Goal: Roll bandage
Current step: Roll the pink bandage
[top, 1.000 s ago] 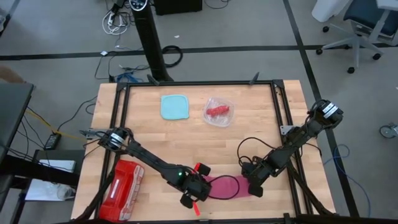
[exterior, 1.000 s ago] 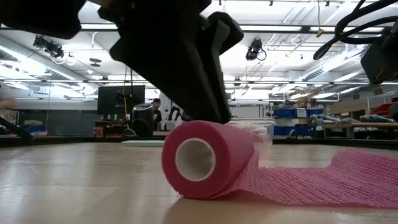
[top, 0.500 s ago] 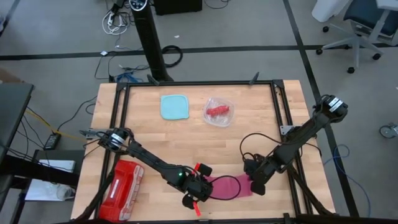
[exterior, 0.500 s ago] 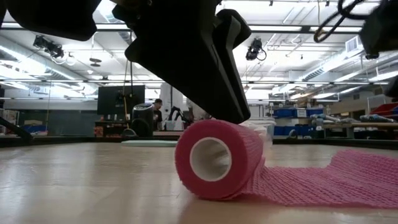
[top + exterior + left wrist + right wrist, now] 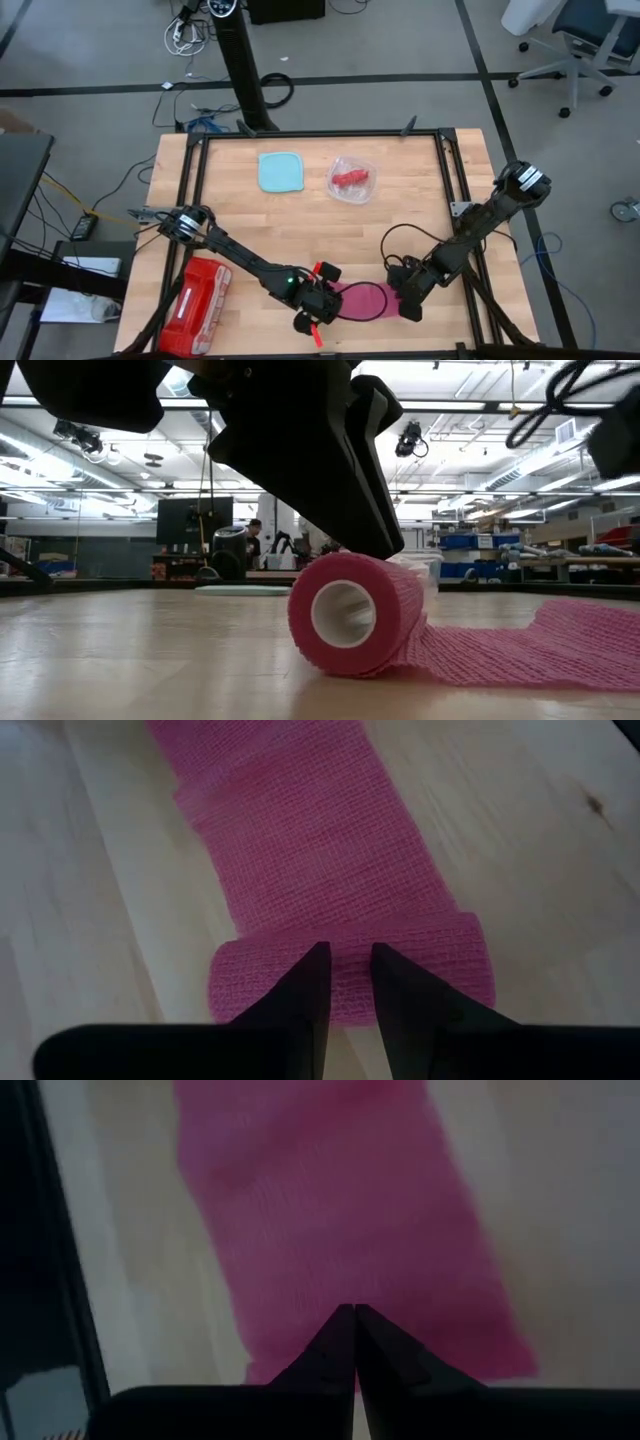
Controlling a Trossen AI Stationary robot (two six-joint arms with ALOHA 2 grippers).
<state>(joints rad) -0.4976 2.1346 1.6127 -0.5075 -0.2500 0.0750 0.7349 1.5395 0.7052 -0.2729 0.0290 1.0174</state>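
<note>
The pink bandage lies near the table's front edge, part rolled. Its roll [image 5: 355, 615] stands on the wood at the left end, hollow core toward the low camera. The flat strip [image 5: 370, 298] runs from it toward the table's right. My left gripper [image 5: 348, 952] comes slanting down onto the roll, its fingers a narrow gap apart. My right gripper [image 5: 352, 1312] is shut over the strip's far right end [image 5: 400, 303]. My left gripper rests both fingertips [image 5: 318, 965] on the top of the roll [image 5: 440, 970], about midway along its length, slanting down from the table's left. Nothing shows pinched between them. The roll sits on the table, joined to the flat strip. My right gripper sets its shut fingertips [image 5: 345, 1330] on the flat strip [image 5: 340, 1210] near its free right end, slanting down from the right. The strip lies flat on the wood there.
A red plastic case [image 5: 200, 303] lies at the front left. At the back are a teal lid [image 5: 280, 171] and a clear tub with a red lump [image 5: 352, 179]. A black frame [image 5: 448, 160] borders the tabletop. Bare wood fills the middle.
The roll has rolled a short way toward the table's right, onto the flat strip, with my left fingers staying on top of it. The strip's right end has stayed where it was.
</note>
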